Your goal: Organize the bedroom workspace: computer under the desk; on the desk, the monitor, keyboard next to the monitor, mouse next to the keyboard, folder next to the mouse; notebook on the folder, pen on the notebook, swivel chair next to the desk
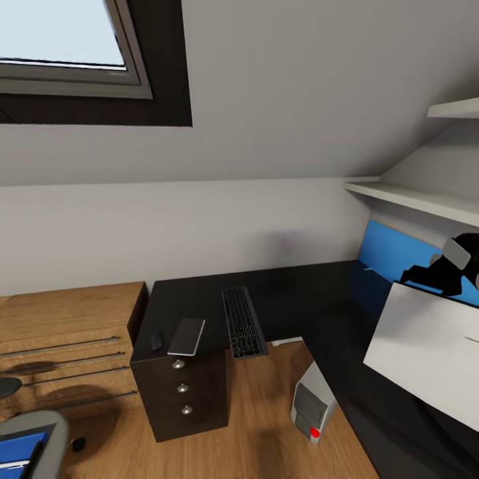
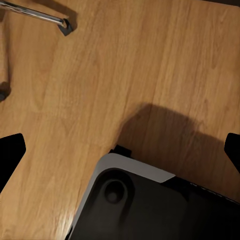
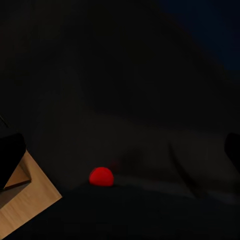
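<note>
The black desk [image 1: 293, 293] carries the keyboard [image 1: 243, 322], the grey notebook [image 1: 187, 336] and the small dark mouse [image 1: 156, 342] above its drawer unit. The monitor [image 1: 426, 362] stands tilted on the right wing, white back toward me. Its dark front and red dot [image 3: 101, 176] face my right gripper [image 3: 120, 150], which is open just beyond the monitor's top edge [image 1: 456, 263]. The computer [image 1: 313, 402] sits on the floor by the desk's inner corner. The blue folder [image 1: 20, 452] lies on the swivel chair [image 1: 46, 426]. My left gripper [image 2: 120, 150] hangs open over the floor. The pen is out of view.
A light wooden dresser [image 1: 66, 319] adjoins the desk on the left. White shelves [image 1: 412, 196] run above the right wing under the sloped ceiling. A chrome chair leg [image 2: 40, 15] and my own base [image 2: 150, 205] lie below the left gripper.
</note>
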Motion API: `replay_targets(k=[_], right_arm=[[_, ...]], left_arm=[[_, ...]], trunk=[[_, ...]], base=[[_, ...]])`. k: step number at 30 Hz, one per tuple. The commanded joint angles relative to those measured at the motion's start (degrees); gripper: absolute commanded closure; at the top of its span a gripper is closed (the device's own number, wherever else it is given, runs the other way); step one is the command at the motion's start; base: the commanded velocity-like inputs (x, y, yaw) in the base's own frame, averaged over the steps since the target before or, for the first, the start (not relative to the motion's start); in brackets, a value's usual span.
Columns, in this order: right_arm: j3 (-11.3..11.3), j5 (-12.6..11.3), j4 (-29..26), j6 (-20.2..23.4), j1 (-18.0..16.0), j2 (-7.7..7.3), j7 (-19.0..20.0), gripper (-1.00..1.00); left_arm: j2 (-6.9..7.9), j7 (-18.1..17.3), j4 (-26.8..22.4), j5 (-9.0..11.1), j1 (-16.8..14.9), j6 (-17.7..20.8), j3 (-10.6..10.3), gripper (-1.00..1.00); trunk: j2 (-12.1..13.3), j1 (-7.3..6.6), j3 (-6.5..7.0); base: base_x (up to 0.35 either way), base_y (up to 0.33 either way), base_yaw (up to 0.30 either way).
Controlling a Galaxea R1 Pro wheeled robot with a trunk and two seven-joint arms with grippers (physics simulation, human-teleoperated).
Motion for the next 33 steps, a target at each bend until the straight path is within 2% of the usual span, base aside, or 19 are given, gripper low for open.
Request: replay_targets(k=[1, 14, 22, 33], right_arm=[[0.33, -0.60, -0.04, 0.27, -0.01, -0.01, -0.26, -1.00], [0.33, -0.53, 0.05, 0.63, 0.34, -0.03, -0.21, -1.00], [0.38, -0.32, 0.04, 3.53, 0.35, -0.01, -0.17, -1.00], [0.49, -0.17, 0.04, 4.08, 0.35, 0.01, -0.15, -1.00]], left_arm=[[0.06, 0.37, -0.06, 0.44, -0.05, -0.23, -0.49, -1.00], [0.06, 0.35, -0.06, 0.38, -0.05, -0.23, -0.49, -1.00], [0.06, 0.20, -0.06, 0.38, -0.05, -0.23, -0.49, -1.00], [0.06, 0.19, -0.06, 0.41, -0.05, -0.21, -0.49, -1.00]], trunk=[[-0.14, 0.04, -0.18], [-0.14, 0.04, -0.28], [-0.14, 0.04, -0.28], [-0.14, 0.04, -0.28]], base=[[0.000, 0.000, 0.000], [0.000, 0.000, 0.000], [-0.003, 0.000, 0.000], [-0.138, 0.000, 0.000]])
